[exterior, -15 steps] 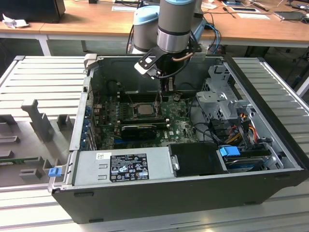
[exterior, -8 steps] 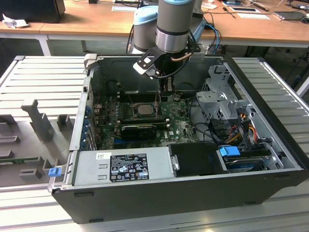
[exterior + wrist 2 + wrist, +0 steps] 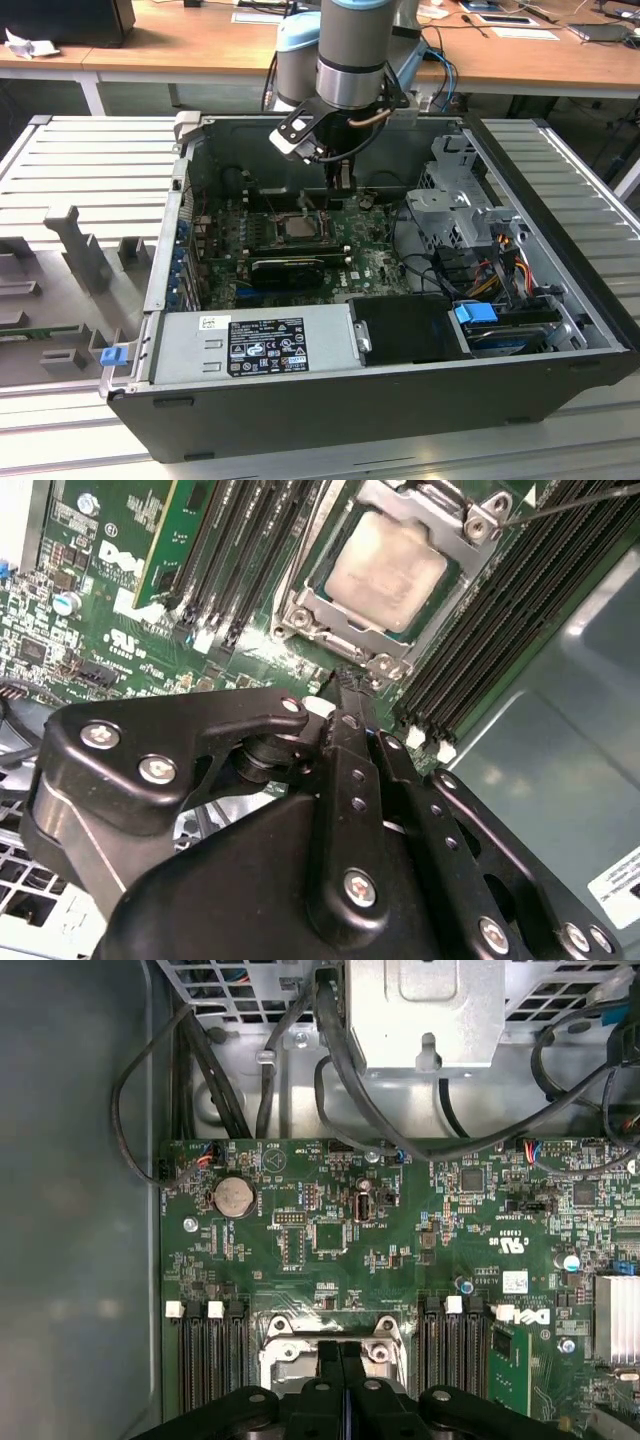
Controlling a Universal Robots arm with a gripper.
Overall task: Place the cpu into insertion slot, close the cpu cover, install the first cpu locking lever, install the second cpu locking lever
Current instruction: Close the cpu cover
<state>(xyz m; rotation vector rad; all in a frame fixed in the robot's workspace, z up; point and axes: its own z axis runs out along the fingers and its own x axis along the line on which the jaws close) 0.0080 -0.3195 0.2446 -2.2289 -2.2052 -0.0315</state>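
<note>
Open computer case [image 3: 400,405] lying on a ribbed metal surface [image 3: 90,150], with the arm reaching down into it from above.

Exterior view: the claw [image 3: 340,182] hangs just above the insertion slot [image 3: 322,228], near the middle of the case. The grey power supply [image 3: 250,345] lies well apart from the claw along the case's near wall. The drive cage [image 3: 450,200] stands off to the exterior view's right of the claw. A long black card [image 3: 290,268] sits between the claw and the power supply.

First wrist view: the green motherboard [image 3: 400,1250] stretches away beyond the claw [image 3: 343,1352], as far as a coin cell [image 3: 235,1197] and black cables [image 3: 330,1050] at the board's edge. Black memory slots [image 3: 210,1360] flank the claw on both sides. The fingers meet along a thin seam.

Second wrist view: this is the view that looks down into the socket. The cpu [image 3: 385,570], dull silver on top, lies flat in the slot just beyond the claw [image 3: 345,680]. The cpu cover [image 3: 330,625] lies down around it, with the chip showing through its square cut-out. A thin metal rod [image 3: 570,502] runs off from the socket corner farthest from the claw. The claw's fingers [image 3: 350,740] are pressed together, narrow, with the tips poised near the cover's nearest edge.
</note>
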